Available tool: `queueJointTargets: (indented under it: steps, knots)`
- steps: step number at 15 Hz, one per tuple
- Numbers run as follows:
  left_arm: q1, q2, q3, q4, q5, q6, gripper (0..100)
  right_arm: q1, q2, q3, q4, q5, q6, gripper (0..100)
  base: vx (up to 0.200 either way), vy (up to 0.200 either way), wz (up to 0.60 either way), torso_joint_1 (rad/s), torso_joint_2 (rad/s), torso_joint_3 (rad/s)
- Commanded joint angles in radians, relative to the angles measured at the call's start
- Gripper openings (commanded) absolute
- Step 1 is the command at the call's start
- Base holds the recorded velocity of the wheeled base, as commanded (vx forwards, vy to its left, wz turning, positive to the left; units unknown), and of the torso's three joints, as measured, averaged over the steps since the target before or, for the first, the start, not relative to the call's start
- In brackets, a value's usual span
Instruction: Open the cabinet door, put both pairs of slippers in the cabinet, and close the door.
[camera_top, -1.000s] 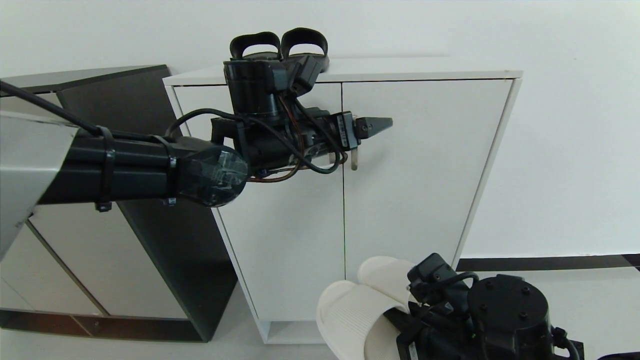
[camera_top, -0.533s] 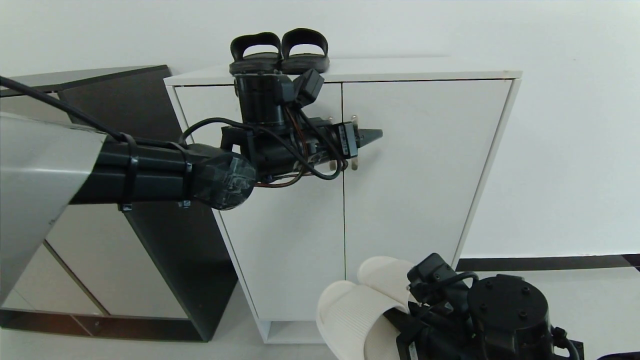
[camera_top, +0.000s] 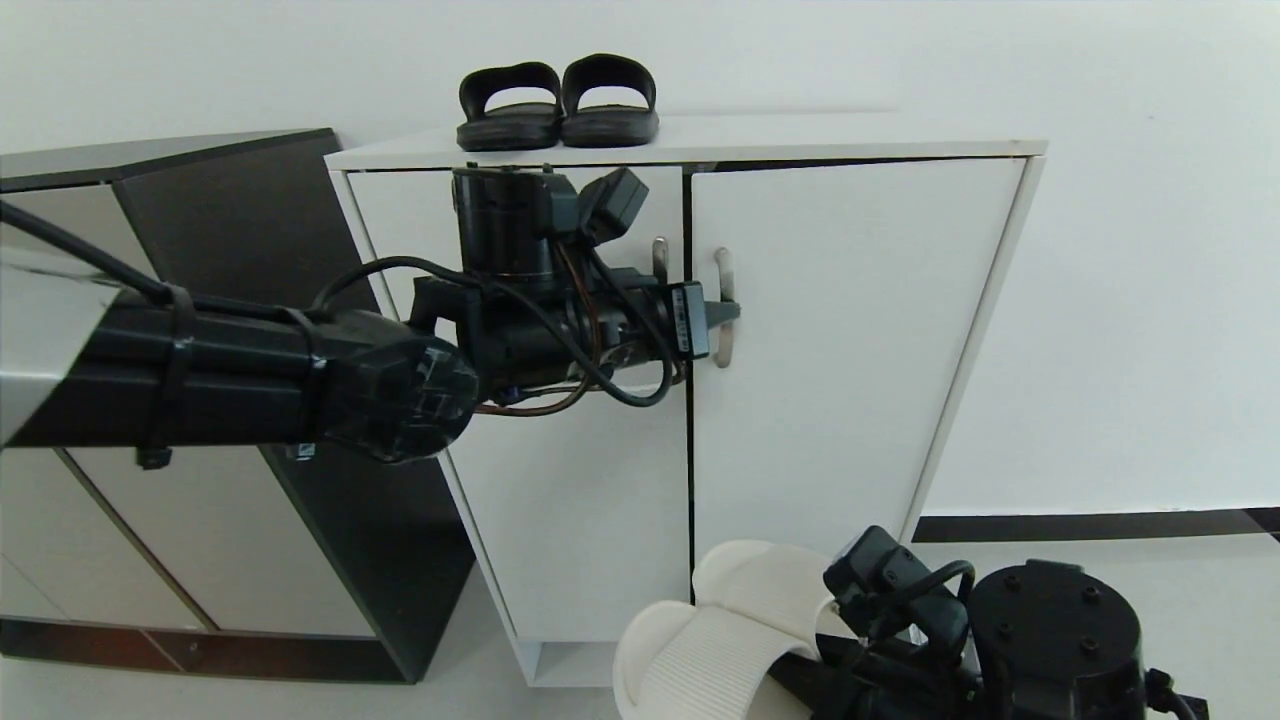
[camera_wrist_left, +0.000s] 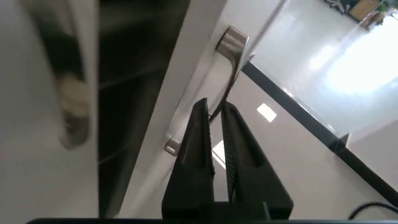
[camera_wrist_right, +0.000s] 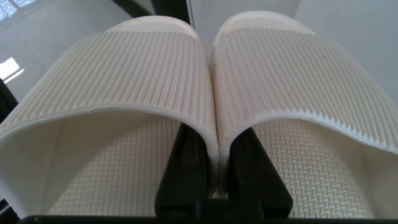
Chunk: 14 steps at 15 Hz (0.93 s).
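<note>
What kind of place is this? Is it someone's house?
Probably a hallway or entryway, at home or made to look like one. A white cabinet stands against a plain wall, black slippers sit on top of it, and white slippers are held low in front of it.

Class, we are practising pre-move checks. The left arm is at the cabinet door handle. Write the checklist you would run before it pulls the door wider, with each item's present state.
1. Left gripper shut on the handle: ok.
2. Right door off its frame: ok, ajar, dark gap along its top.
3. White slippers pinched in the right gripper: ok.
4. White slippers out of the door's swing: cannot tell; they sit low before it.
5. Black slippers steady on the cabinet top: ok.
6. Free space inside: cannot tell.
</note>
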Motion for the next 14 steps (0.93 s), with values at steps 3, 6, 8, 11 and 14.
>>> queueJointTargets:
  steps: [3,6,8,11,14]
  knots:
    - [-0.054,-0.151,0.123,-0.004,0.001,0.006,0,0.003,-0.023,0.008,0.0,0.001,-0.001,0,0.0,0.0,0.0,0.0,0.0,0.0]
    - [-0.057,-0.232,0.224,-0.02,-0.001,0.023,0,0.014,-0.021,0.014,0.001,0.002,-0.001,0,0.0,0.0,0.0,0.0,0.0,0.0]
    - [-0.042,-0.231,0.275,-0.135,-0.002,0.023,0,0.02,-0.021,0.014,0.001,0.002,-0.001,0,0.0,0.0,0.0,0.0,0.0,0.0]
    - [0.012,-0.157,0.278,-0.261,0.003,0.019,0,0.025,-0.021,0.014,0.001,0.001,-0.002,0,0.0,0.0,0.0,0.0,0.0,0.0]
    - [0.04,-0.108,0.258,-0.264,-0.001,0.015,0,0.026,-0.021,0.014,0.001,0.001,-0.002,0,0.0,0.0,0.0,0.0,0.0,0.0]
